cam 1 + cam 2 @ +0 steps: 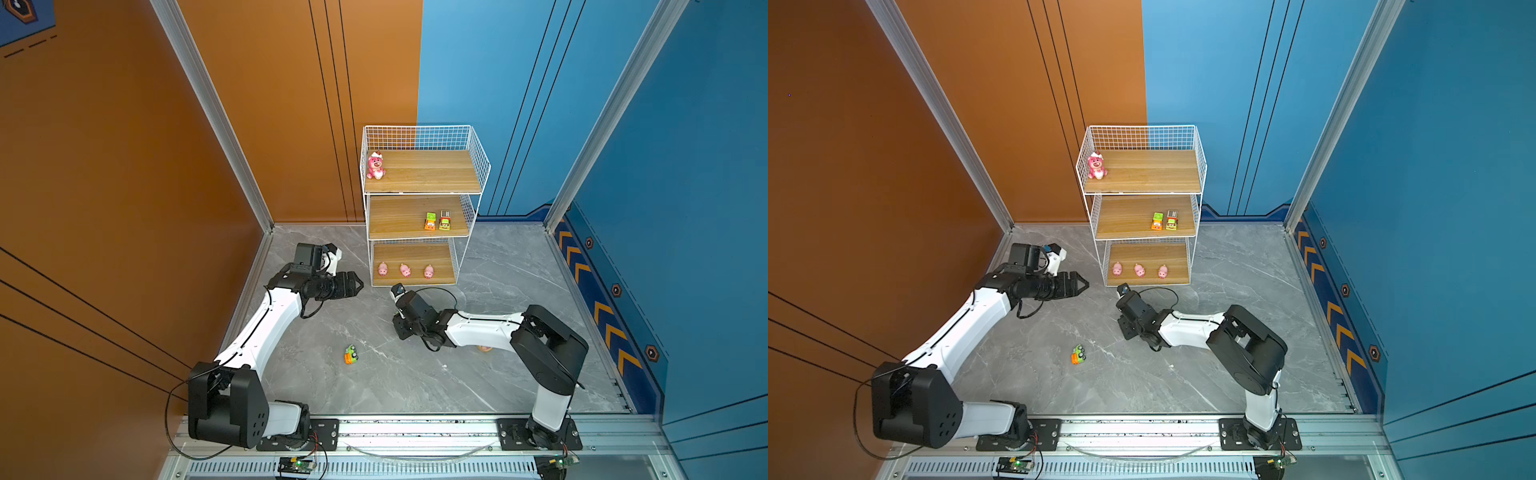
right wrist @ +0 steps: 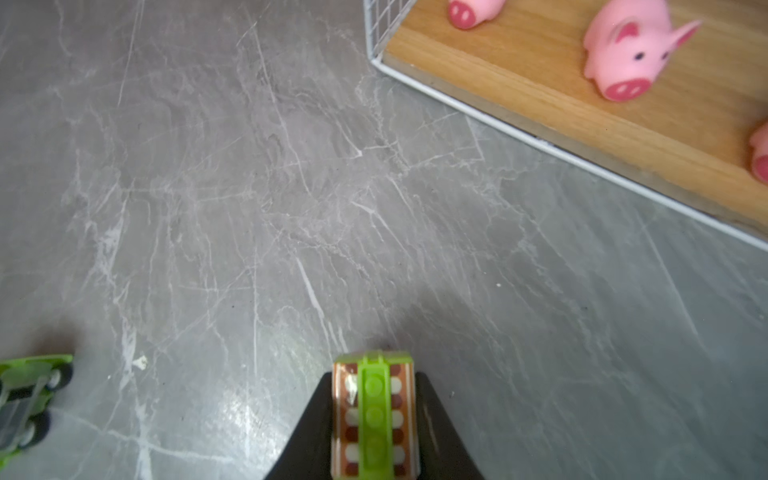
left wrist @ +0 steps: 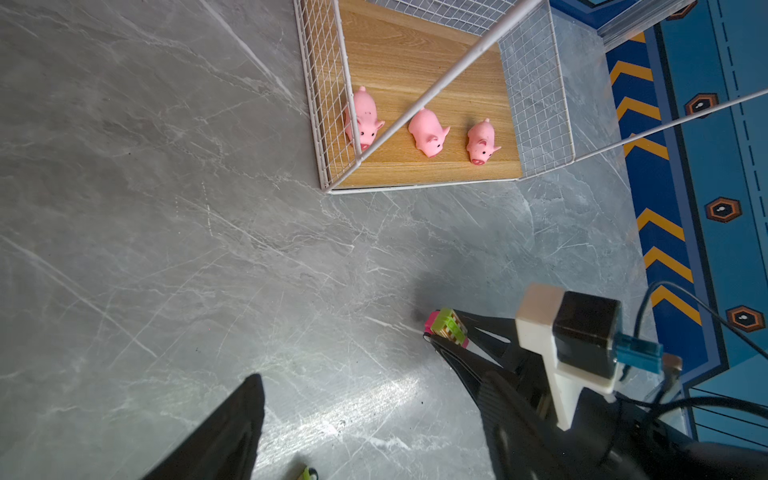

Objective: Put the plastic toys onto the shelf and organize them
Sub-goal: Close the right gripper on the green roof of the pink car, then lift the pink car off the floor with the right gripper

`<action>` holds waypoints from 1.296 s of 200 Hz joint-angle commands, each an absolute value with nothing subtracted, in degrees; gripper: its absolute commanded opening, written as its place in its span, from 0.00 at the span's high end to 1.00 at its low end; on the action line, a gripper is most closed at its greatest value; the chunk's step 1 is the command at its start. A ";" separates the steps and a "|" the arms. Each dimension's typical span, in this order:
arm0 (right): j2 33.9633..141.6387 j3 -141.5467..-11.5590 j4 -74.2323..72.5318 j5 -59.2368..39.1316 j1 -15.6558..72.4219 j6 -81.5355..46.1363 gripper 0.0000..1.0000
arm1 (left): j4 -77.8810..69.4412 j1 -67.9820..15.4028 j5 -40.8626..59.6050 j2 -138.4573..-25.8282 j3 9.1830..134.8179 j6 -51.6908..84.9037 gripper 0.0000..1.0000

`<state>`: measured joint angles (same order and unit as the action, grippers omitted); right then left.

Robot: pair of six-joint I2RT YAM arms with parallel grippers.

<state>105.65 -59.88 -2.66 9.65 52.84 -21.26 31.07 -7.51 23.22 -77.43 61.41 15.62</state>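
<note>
A small plastic toy vehicle with a green top strip and pink-brown checked sides is clamped between the black fingers of the right gripper. It is low over the grey marble-patterned floor, just in front of the shelf's bottom tier. Its long axis runs along the fingers, with one end poking past the tips. I cannot tell whether it touches the floor, and both top views hide it under the wrist.

The tall white wire-frame shelf with wooden boards carries a pink bear on top. Two green-and-orange toy trucks stand on the middle board, and three pink pigs on the bottom one, snouts forward.

A green-and-orange toy car lies on its side between the arms, its long axis pointing roughly toward the shelf. The left gripper hangs spread wide and empty.
</note>
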 commanded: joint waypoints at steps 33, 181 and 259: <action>109.09 -61.15 -0.89 21.54 55.44 -34.04 0.70 | 31.10 -7.91 22.92 -74.87 59.85 15.82 0.18; 98.64 -54.59 -9.94 15.71 55.23 -20.92 0.33 | 31.12 -8.93 22.01 -73.57 59.41 15.73 0.16; 97.05 -41.57 -32.27 7.88 52.81 -9.90 0.32 | 31.11 -9.02 21.95 -73.00 59.41 15.56 0.16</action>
<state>96.20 -45.39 -21.32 10.13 53.10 -14.66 31.03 -8.69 22.57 -74.13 60.01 15.90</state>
